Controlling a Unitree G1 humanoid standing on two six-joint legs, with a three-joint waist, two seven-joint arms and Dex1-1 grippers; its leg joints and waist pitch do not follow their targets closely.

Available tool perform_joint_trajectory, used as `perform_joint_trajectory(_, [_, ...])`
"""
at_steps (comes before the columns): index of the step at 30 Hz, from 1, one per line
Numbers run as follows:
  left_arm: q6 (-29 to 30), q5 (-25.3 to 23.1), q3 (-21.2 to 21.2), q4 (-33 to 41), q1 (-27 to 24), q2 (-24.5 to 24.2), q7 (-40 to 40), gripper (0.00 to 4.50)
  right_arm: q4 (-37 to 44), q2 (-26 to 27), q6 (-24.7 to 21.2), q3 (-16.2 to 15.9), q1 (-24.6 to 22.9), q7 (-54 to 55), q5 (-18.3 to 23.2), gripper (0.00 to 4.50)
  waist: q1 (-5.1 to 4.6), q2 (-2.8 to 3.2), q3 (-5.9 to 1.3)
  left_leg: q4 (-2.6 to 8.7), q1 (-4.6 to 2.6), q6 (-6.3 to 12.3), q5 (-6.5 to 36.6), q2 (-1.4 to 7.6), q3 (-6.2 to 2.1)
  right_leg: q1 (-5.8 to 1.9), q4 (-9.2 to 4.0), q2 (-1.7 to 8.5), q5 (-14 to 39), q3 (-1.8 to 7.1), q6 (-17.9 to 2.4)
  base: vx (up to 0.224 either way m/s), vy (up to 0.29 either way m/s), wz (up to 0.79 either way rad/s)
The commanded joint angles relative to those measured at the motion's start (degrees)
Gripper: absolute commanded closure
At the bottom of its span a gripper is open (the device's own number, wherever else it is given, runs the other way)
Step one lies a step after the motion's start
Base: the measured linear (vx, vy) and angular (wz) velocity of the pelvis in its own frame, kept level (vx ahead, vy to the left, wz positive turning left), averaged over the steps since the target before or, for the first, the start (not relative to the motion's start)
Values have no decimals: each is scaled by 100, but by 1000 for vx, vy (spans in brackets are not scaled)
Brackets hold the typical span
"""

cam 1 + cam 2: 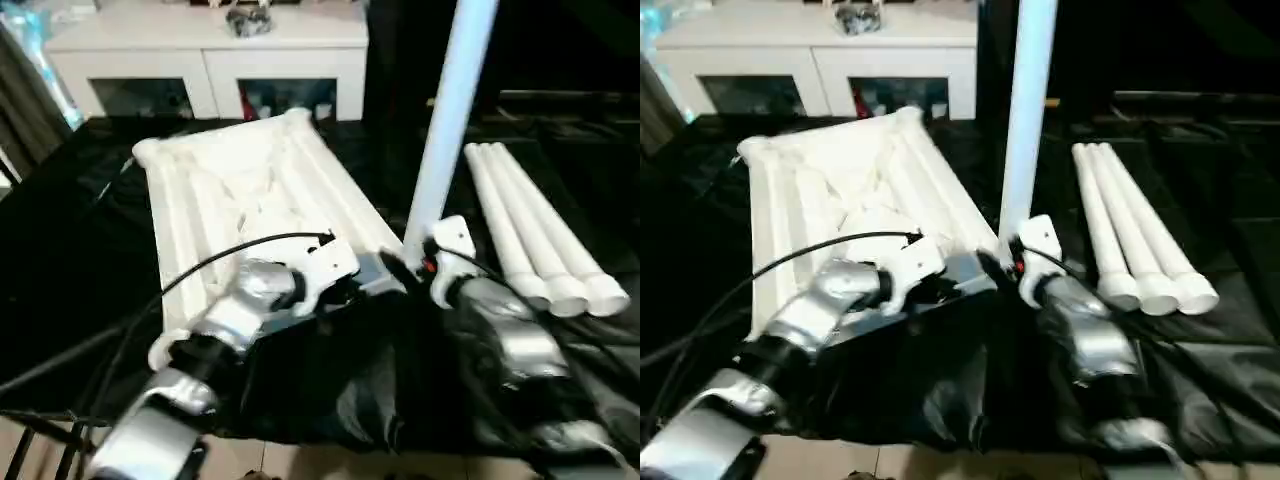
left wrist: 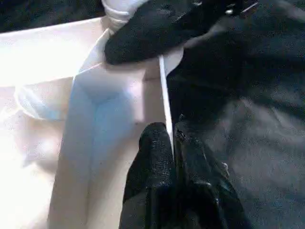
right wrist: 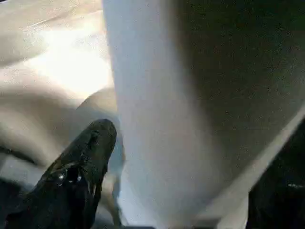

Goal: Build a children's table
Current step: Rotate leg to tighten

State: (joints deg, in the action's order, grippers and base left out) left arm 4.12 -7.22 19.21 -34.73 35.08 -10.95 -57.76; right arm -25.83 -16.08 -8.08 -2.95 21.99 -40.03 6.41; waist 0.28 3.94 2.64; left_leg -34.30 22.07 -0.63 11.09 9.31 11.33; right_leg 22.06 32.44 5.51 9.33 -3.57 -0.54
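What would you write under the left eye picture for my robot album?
Robot stands one white leg upright at the upside-down tabletop, three spare legs waiting nearby.

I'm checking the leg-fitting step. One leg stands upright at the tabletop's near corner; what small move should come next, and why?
Probably press the upright leg straight down. Its foot meets the tabletop at the near corner, the right gripper straddles it, and the left gripper pinches the rim; how deep it sits is hidden.

Where my cameras look

My two head eyes look down at the table (image 1: 90,200); both wrist cameras sit very close to the same tabletop (image 2: 43,62) corner.
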Motion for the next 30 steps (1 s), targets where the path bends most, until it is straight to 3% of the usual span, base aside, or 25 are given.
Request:
perform_joint_trajectory(1, [-265,146,229,277,37,17,-481,450,235,-94,-10,-289,-50,-679,133,81,35,-82,-392,432,-96,643,1016,395,-168,-198,-252,363,632,213,-1496,57,-27,1])
perform_joint_trajectory(4, [-373,218,201,242,64,-199,-828,450,530,-469,-86,-403,-196,-1466,319,81,148,-103,-420,364,-81,823,580,400,-140,-230,-159,353,150,201,-1609,34,-15,-1])
perform_joint_trajectory(5, [-373,218,201,242,64,-199,-828,450,530,-469,-86,-403,-196,-1466,319,81,196,-94,-433,339,-86,916,425,413,-126,-209,-113,359,-60,210,-1634,0,0,0])
perform_joint_trajectory(8, [-500,293,165,101,184,-475,-1260,450,899,-980,-158,-596,-360,-2472,567,81,282,-96,-444,306,-83,1036,279,418,-124,-190,-95,353,-87,191,-1639,0,0,0])
perform_joint_trajectory(11, [-554,320,164,8,256,-563,-1427,450,999,-1159,-177,-732,-393,-2833,574,81,343,-77,-414,330,-94,948,512,440,-117,-169,-132,349,336,192,-1583,0,0,0])
perform_joint_trajectory(14, [-621,302,162,-112,330,-605,-1515,450,1044,-1251,-186,-847,-402,-3063,529,95,344,-93,-385,381,-122,619,922,453,-119,-151,-186,338,886,201,-1505,0,0,0])
perform_joint_trajectory(17, [-671,285,170,-220,382,-613,-1563,450,1070,-1247,-191,-916,-405,-3100,507,117,332,-105,-382,389,-123,470,1077,436,-118,-150,-207,344,1041,212,-1468,0,0,0])
perform_joint_trajectory(22, [-711,295,170,-309,410,-611,-1598,450,1133,-1223,-242,-948,-432,-3123,567,164,343,-105,-396,374,-106,503,909,433,-118,-162,-185,352,906,212,-1466,0,0,0])
perform_joint_trajectory(27, [-622,301,83,-368,387,-506,-1341,450,1022,-981,-234,-800,-476,-2622,536,176,352,-109,-397,360,-90,568,834,428,-118,-163,-177,354,886,206,-1481,0,0,0])
perform_joint_trajectory(30, [-423,141,18,-414,380,-303,-673,450,636,-509,-273,-591,-355,-1581,326,178,292,-117,-359,395,-102,372,1162,412,-125,-125,-238,349,1437,212,-1387,0,0,0])
